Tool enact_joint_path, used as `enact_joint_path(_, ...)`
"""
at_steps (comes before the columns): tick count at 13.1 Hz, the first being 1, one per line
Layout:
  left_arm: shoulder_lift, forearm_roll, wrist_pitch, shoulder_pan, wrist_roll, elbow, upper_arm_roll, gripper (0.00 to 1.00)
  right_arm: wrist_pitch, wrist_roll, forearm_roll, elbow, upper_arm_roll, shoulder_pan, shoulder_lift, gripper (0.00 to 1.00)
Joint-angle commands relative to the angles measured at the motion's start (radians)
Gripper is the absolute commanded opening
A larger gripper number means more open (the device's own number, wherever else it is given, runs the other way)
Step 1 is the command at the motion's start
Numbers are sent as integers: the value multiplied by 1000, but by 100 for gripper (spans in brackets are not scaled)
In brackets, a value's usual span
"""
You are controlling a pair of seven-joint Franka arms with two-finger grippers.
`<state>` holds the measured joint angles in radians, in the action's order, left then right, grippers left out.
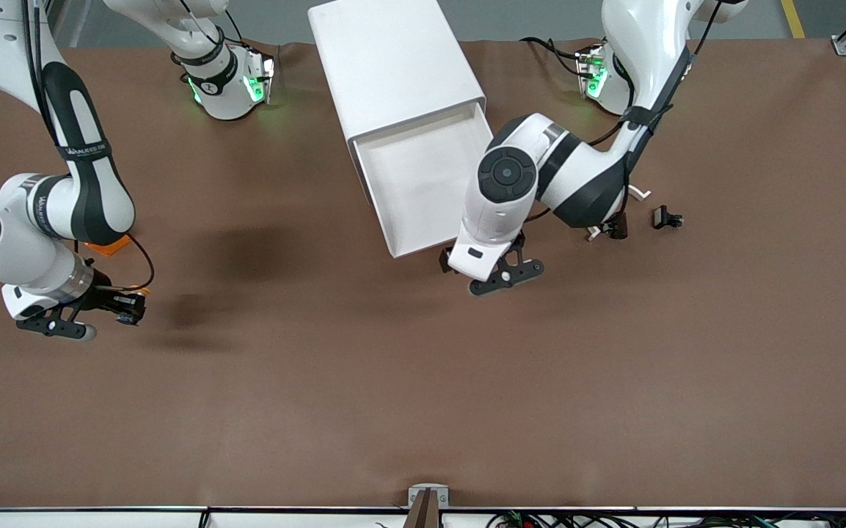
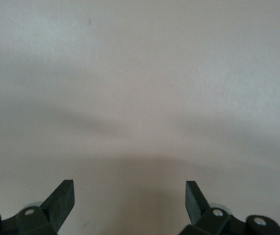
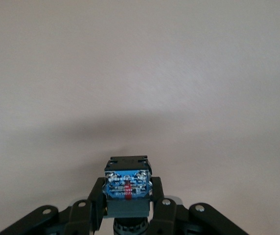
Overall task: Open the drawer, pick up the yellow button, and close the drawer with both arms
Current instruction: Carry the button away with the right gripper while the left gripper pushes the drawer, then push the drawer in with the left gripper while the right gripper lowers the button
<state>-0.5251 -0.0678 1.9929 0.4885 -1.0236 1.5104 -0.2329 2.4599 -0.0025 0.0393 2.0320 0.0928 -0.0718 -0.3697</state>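
Front view has the drawer (image 1: 423,183) pulled out of the white cabinet (image 1: 393,66), empty. Left gripper (image 1: 478,275), jaws spread and holding nothing, sits at its front edge, likely to push it shut. Right gripper (image 1: 118,308) pinches the button (image 3: 128,186) above the table (image 1: 393,381), well apart from the cabinet.

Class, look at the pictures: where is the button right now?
The button is clamped in the right hand, above the table at the right arm's end, well away from the open drawer.
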Motion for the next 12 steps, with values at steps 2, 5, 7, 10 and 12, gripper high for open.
enact_joint_path(2, 33, -15, 3, -7, -44, 50, -43, 100, 28, -48, -1, 63, -27, -45, 12, 0)
enact_joint_path(5, 43, -9, -32, -7, -58, 48, -66, 100, 39, -77, 10, 60, -31, -48, -23, 0)
enact_joint_path(7, 46, -6, -55, -7, -70, 45, -69, 100, 65, -77, 10, 60, -33, -46, -40, 0)
enact_joint_path(10, 46, -4, -88, -14, -107, 45, -115, 100, 79, -77, 14, 56, -36, -42, -67, 0)
enact_joint_path(12, 46, -3, -100, -11, -153, 48, -141, 100, 93, -79, 14, 56, -41, -43, -83, 0)
